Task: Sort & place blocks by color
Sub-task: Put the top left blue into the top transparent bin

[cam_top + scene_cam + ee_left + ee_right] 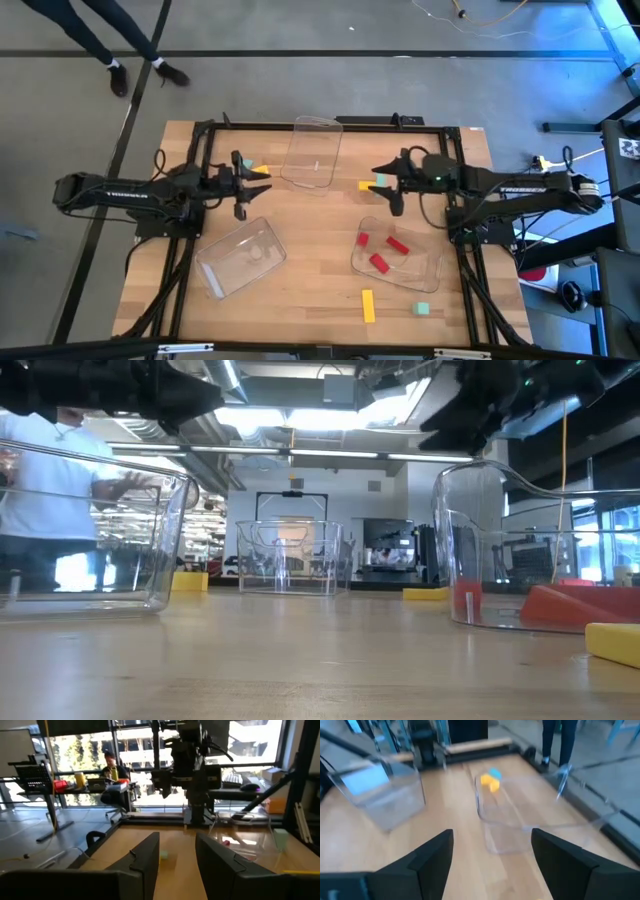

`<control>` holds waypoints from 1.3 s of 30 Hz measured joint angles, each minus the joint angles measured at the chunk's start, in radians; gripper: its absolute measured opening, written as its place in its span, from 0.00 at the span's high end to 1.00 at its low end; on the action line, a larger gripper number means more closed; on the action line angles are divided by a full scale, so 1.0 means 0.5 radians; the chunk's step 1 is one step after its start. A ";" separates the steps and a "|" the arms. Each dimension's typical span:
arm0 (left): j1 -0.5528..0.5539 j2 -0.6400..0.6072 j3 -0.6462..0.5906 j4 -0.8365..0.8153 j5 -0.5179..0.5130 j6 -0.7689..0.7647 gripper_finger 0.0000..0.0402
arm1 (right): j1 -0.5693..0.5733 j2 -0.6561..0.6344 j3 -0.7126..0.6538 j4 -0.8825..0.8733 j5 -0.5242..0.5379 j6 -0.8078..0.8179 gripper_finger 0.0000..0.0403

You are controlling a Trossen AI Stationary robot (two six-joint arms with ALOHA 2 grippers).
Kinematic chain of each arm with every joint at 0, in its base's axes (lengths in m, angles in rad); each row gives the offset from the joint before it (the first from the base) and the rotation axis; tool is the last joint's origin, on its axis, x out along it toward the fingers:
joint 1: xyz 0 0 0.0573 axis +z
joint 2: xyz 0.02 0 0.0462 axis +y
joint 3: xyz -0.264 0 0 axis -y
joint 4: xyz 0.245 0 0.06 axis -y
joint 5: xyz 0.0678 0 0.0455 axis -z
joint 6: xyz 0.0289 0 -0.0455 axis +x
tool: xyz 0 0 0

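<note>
While both claws hover empty, red blocks (383,252) fill one tray (428,272)

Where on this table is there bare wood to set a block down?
Bare wood lies mid-table, bordered by the back tray, the left tray and the right tray holding red blocks. It is crowded by the left gripper and right gripper, each open beside small blocks.

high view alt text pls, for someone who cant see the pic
Overhead view of a wooden table with two dark robot arms reaching inward, left gripper and right gripper both open and empty. Three clear trays lie between them; the right one holds three red blocks. Yellow and mint green blocks lie loose outside the trays.
</note>
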 joint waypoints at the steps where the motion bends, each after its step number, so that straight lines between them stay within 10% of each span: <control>1: 0.014 0.002 0.008 -0.026 0.030 0.000 0.70 | 0.001 0.045 0.000 0.000 0.000 0.009 0.33; 31: 0.175 0.016 0.011 -0.121 0.022 0.089 0.70 | 0.014 0.299 0.000 0.285 0.071 0.156 0.37; 39: 0.175 0.016 0.011 -0.269 -0.463 0.019 0.68 | 0.014 0.299 0.000 0.284 0.071 0.158 0.37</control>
